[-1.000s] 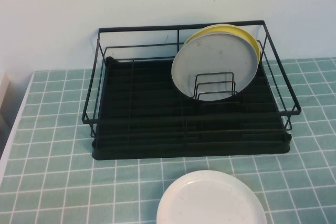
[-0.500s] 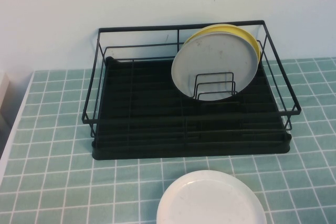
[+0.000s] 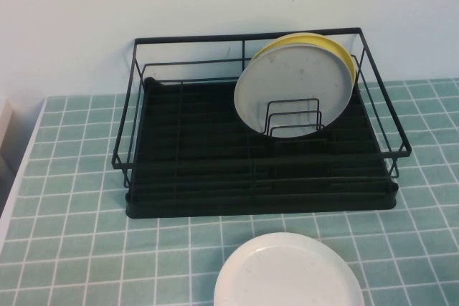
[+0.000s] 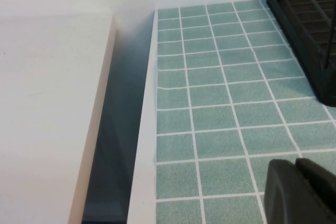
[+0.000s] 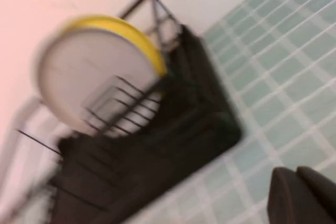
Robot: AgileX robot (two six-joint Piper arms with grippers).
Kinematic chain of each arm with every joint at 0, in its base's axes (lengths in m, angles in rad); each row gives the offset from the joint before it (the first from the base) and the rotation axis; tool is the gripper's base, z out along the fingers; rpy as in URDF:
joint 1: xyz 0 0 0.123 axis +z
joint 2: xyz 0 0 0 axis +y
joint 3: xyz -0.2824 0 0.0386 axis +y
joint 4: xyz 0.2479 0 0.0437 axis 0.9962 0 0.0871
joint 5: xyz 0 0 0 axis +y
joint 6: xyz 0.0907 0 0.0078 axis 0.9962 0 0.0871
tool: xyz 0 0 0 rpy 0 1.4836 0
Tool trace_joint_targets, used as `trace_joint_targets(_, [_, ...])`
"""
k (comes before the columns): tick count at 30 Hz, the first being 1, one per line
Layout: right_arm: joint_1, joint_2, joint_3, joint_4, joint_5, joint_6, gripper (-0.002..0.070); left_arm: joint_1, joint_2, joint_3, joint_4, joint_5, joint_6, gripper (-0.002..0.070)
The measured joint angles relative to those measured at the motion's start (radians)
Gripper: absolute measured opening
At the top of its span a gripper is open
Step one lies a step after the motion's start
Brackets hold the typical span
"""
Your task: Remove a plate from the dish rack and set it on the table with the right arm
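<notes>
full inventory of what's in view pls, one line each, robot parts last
dish rack: 1, black wire frame with ribbed tray, on the table near the back wall
plate: 1, pale grey, standing on edge in the rack's right half, behind the wire dividers
yellow plate: 1, yellow, standing right behind the grey one, mostly hidden
white plate: 1, white, flat on the table in front of the rack, partly cut off by the frame
table: 1, teal tiles, white grout, white edge
left gripper: 1, black, above the tiles left of the rack, only a tip visible
right gripper: 1, black, off the rack's right end, only a tip visible
</notes>
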Motion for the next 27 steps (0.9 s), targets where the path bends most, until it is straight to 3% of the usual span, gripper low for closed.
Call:
trace_joint_targets(3, [0.0,0.0,0.0,0.125,-0.063,0.022,-0.0001,0.0,0.0,0.0,0.0,0.0,0.0,-0.0003])
trace_joint_targets(9, [0.0,0.0,0.0,0.174,-0.216,-0.094,-0.0001,0.0,0.0,0.0,0.0,0.0,0.0,-0.0003])
trace_joint_targets(20, [0.0,0.002,-0.007,0.181,-0.178,-0.244,-0.0001,0.0,0.0,0.0,0.0,0.0,0.0,-0.0003])
trace_joint_targets(23, [0.0,0.081,-0.088,0.164,-0.097,-0.393,-0.0001,0.0,0.0,0.0,0.0,0.0,0.0,-0.0003])
trace_joint_targets(27, [0.0,0.354,-0.291,0.09,0.108,-0.677,-0.0001,0.0,0.0,0.0,0.0,0.0,0.0,-0.0003])
